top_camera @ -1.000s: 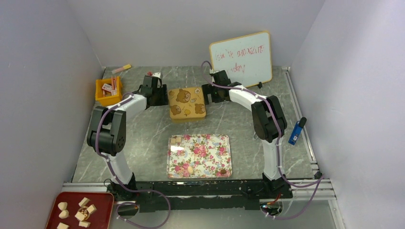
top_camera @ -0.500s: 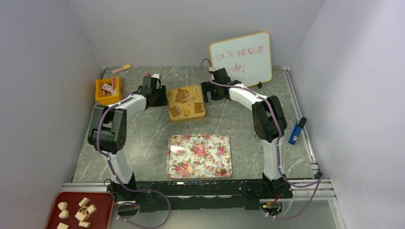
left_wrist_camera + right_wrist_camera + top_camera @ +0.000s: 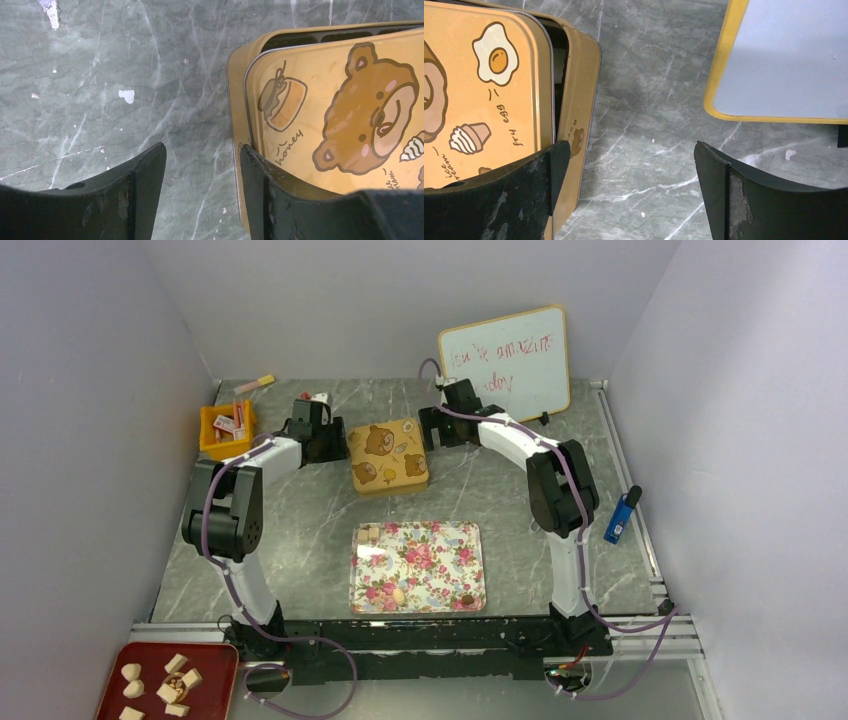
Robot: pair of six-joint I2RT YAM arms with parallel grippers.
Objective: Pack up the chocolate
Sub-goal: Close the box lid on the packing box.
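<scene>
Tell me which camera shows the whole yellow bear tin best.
Top external: the whole bear tin is in frame. Left wrist shows only its honey-jar corner, the lid offset from the base; right wrist shows only the fried-egg edge.

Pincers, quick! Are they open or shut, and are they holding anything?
Left pincer: open, holding nothing, beside the bear tin.
Right pincer: open, holding nothing.

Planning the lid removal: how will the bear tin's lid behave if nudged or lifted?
The lid looks like thin metal, so probably stiff and light. It lies offset on the tin, a gap showing along one edge, so it likely sits loose and would slide if pushed sideways. Its glossy face may be slippery.
</scene>
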